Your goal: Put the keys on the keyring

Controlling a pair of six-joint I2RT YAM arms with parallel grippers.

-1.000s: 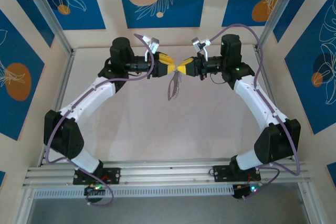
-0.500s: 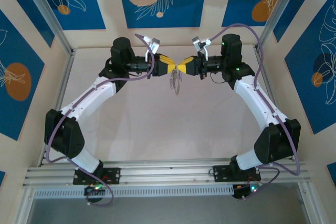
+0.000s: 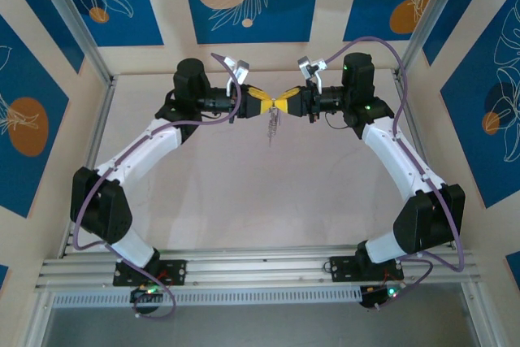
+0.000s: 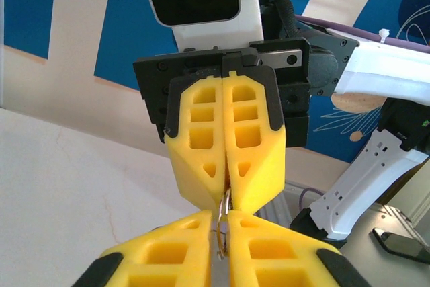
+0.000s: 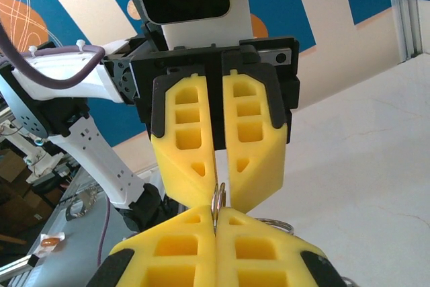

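The fingers (image 4: 201,132) are matt yellow plastic, the keyring (image 4: 220,206) thin shiny metal, the table (image 4: 67,179) smooth and matt.

1 camera looks down from behind; 2 wrist cameras face each other closely, sharing left pincer (image 4: 224,223) and right pincer (image 5: 216,218).

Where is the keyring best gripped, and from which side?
Probably at the upper rim of the keyring, where it is thin wire, coming in level from a side. It hangs in the air, so its top is clear of the dangling lower part. The left gripper and the right gripper pinch it there, tip to tip.
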